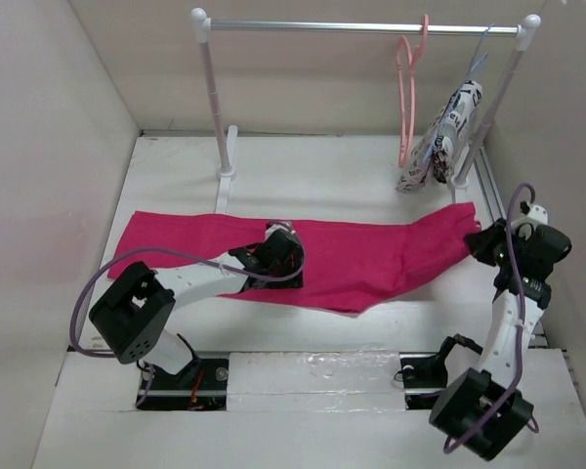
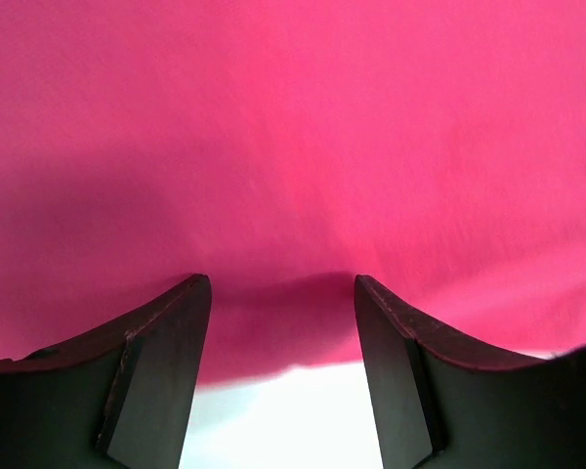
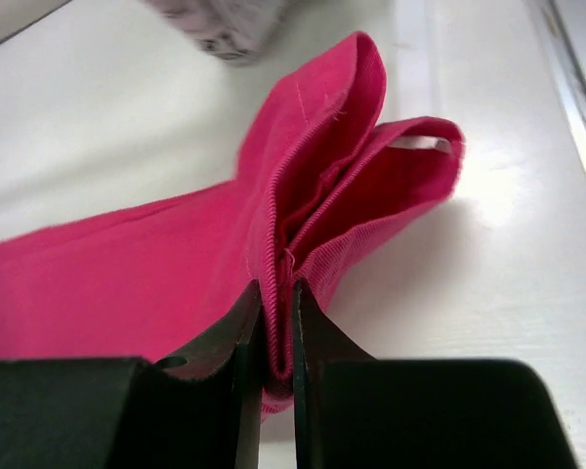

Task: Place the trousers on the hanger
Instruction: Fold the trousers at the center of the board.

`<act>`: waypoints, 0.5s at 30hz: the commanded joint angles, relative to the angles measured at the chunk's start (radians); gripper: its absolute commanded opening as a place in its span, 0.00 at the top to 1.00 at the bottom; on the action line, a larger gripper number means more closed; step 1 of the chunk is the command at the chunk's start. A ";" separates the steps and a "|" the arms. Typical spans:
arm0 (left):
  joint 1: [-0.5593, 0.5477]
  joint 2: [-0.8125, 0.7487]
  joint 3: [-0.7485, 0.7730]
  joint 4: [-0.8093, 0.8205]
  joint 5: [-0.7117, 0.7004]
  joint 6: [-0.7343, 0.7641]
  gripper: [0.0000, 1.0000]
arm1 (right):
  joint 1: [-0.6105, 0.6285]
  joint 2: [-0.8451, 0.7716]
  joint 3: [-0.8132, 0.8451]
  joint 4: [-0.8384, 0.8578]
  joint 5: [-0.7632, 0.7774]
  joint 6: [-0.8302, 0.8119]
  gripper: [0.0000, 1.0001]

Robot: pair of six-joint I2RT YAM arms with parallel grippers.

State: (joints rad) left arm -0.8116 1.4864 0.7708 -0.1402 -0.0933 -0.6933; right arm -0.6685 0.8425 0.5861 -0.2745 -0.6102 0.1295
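The trousers [image 1: 371,256] lie flat across the middle of the top view on the white table [image 1: 303,166]. At the right, the right gripper [image 3: 277,298] is pinched narrow on their bunched end. The left gripper [image 2: 281,288] stands part-wide over their near edge, clamping nothing. The hanger [image 1: 406,93] hangs from the rail [image 1: 352,26] at upper right.

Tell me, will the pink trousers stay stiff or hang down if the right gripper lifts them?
Probably floppy: the trousers lie flat, and the pinched end folds into soft loops at the right gripper. The unheld length would likely sag. The ribbed cloth seems thin and light, unlikely to slip.
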 commanded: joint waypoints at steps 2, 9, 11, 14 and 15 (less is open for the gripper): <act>-0.058 -0.086 0.064 -0.067 -0.010 0.026 0.44 | 0.110 -0.057 0.158 -0.285 0.036 -0.088 1.00; -0.067 0.009 0.016 0.027 0.130 0.020 0.98 | 0.236 -0.033 0.558 -0.423 0.115 -0.088 1.00; -0.067 0.029 -0.001 0.079 0.153 0.020 1.00 | 0.260 -0.022 0.670 -0.437 0.122 -0.080 1.00; -0.067 0.061 0.018 0.132 0.211 0.008 1.00 | 0.289 -0.023 0.724 -0.434 0.112 -0.056 1.00; -0.086 0.070 0.025 0.164 0.228 0.000 1.00 | 0.302 -0.026 0.730 -0.439 0.113 -0.054 1.00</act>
State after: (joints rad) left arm -0.8787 1.5433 0.7822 -0.0742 0.0605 -0.6807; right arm -0.3946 0.8268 1.2564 -0.7185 -0.5194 0.0601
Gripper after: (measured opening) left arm 0.003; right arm 0.157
